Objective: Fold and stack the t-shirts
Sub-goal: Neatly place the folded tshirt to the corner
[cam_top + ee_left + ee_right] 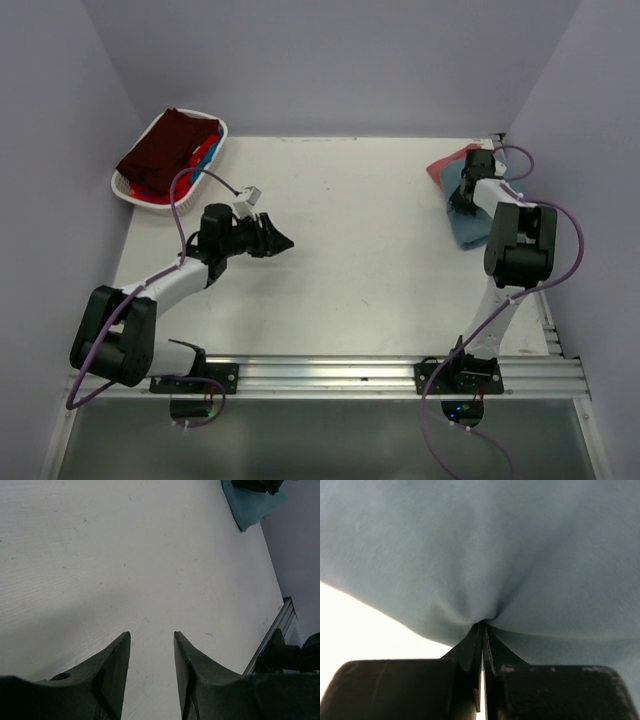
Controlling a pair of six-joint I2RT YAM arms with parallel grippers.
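Note:
At the table's far right a folded slate teal-blue t-shirt [471,229] lies on a salmon-red t-shirt [446,162] whose edge shows behind it. My right gripper [462,206] is down on the teal-blue one. In the right wrist view that cloth [480,555] fills the frame and puckers where my right gripper [482,625] is shut on a pinch of it. My left gripper [276,239] hovers over bare table at the centre left. In its wrist view my left gripper [151,636] is open and empty, and the teal-blue t-shirt [252,505] shows at the top right.
A white oval basket [215,129] stands at the back left corner, holding a dark maroon t-shirt [165,150] over bright blue and red ones [205,150]. A small white connector [251,193] on the left arm's cable hangs above the table. Purple walls close in three sides.

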